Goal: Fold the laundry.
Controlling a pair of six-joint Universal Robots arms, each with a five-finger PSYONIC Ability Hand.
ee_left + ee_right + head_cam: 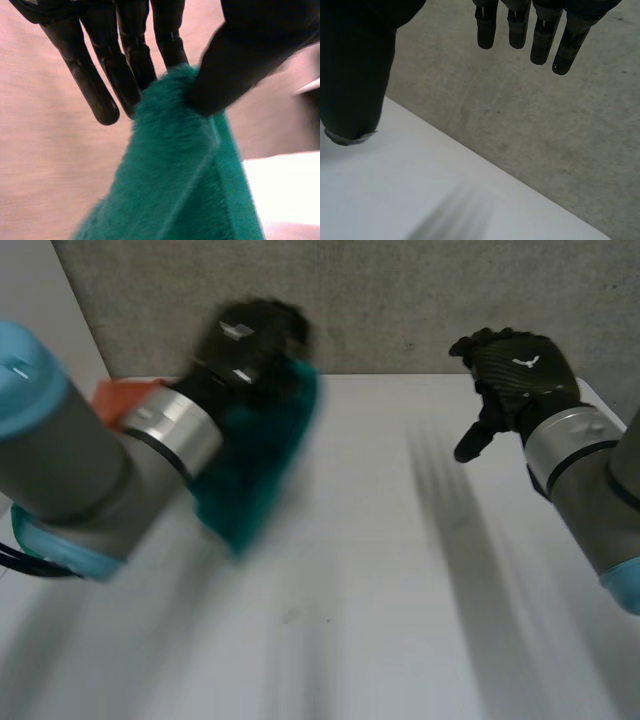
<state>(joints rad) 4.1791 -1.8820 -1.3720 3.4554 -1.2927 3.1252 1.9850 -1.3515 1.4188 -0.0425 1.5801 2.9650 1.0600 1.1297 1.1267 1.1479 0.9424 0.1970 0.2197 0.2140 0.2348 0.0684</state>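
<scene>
A teal fluffy cloth [262, 455] hangs from my left hand [250, 335], raised above the table's far left. In the left wrist view the thumb [235, 65] pinches the top edge of the cloth [175, 175] against the fingers [135, 60], and the cloth drapes down from there. My right hand [515, 370] hovers above the table's far right with straight fingers [520, 30] and nothing in it.
An orange cloth [122, 398] lies at the far left of the white table [400, 590], partly behind my left arm. A grey wall [400, 300] runs along the table's far edge.
</scene>
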